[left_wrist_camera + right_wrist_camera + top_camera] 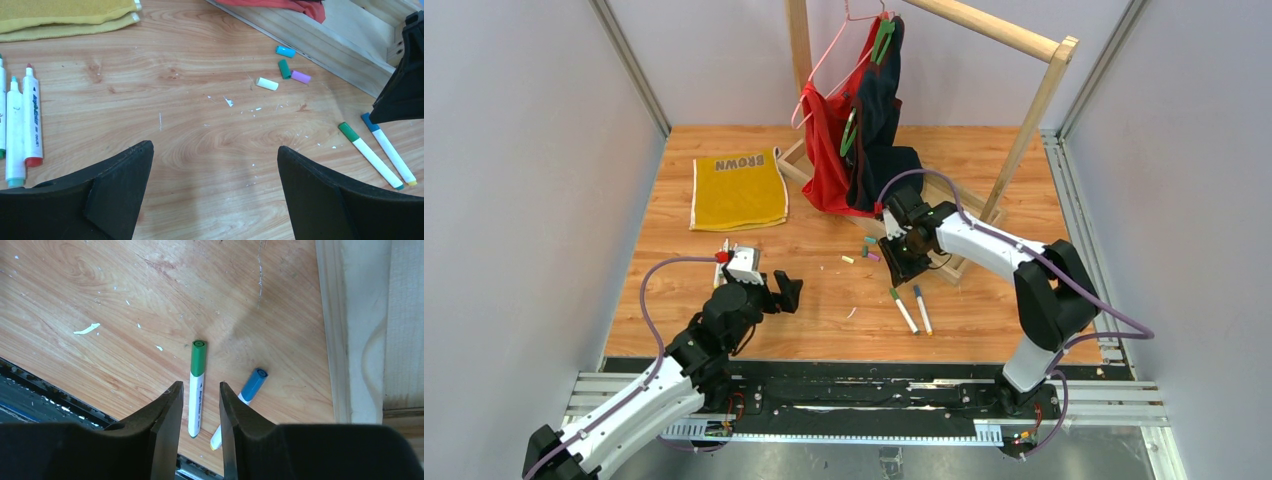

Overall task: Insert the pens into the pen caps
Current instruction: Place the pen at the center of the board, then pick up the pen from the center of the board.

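Observation:
Two capped pens lie side by side near the table's front: a green-capped one (903, 309) (197, 390) and a blue-capped one (922, 309) (245, 395). My right gripper (900, 262) (200, 385) hovers above them, jaws a narrow gap apart and empty; the green-capped pen shows through the gap. Loose pen caps (869, 247) lie by the rack base: teal (285, 51), green (284, 69), purple (300, 76), pale yellow (267, 83). More pens (32, 117) (721, 262) lie at the left. My left gripper (779, 292) (215, 150) is wide open over bare wood.
A folded yellow towel (738, 190) lies at the back left. A wooden clothes rack (1024, 130) stands at the back with red and dark garments (854, 130); its base beam (350, 330) runs just right of the pens. The table's front edge and black rail (824, 385) are close in front of them.

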Controlling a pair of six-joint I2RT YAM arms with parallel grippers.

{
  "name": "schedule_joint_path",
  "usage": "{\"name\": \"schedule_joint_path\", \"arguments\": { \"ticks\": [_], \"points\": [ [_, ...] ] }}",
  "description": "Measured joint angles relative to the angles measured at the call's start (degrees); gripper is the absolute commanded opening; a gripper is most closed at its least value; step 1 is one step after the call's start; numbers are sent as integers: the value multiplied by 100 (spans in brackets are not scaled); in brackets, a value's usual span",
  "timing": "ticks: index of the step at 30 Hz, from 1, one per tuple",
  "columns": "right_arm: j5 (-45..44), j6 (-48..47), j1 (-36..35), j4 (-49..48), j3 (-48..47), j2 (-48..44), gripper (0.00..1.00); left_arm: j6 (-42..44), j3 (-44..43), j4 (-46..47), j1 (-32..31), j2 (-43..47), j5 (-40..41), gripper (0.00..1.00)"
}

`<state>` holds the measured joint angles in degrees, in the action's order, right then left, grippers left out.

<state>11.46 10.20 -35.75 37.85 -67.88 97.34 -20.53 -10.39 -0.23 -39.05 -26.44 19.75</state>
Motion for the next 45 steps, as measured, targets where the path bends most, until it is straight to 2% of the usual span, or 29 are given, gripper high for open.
{"name": "schedule_joint_path", "arguments": {
  "ticks": [5, 12, 15, 17, 21, 27, 31, 34, 45],
  "points": [
    [98, -4, 7, -96, 66, -249, 37, -111, -208, -199, 20, -247, 31, 100],
    [575, -4, 376, -643, 684, -1287, 38, -234, -1045, -352, 566, -1416, -83, 81],
    [817, 4, 601, -925, 1056, -1729, 37, -258, -1233, -540, 1388, -1884, -136, 67],
    [929, 22, 691, -1128, 1287, -1974, 35, -284, -1311, -678, 1956, -2015, -192, 65],
    [1113, 83, 730, -1458, 1609, -2356, 32, -310, -1421, -960, 2710, -2234, -225, 60],
    [1353, 291, 732, -2009, 1864, -2743, 30, -415, -1502, -1316, 3314, -2693, -94, 50],
    [1462, 363, 732, -2264, 1985, -2859, 29, -439, -1576, -1373, 3707, -3198, -114, 48],
    [1515, 380, 732, -2365, 2059, -2898, 29, -455, -1620, -1373, 3827, -3438, -133, 40],
    [1663, 470, 780, -2579, 2210, -3003, 29, -525, -1635, -1357, 4247, -3709, -197, 39]
  ]
}}
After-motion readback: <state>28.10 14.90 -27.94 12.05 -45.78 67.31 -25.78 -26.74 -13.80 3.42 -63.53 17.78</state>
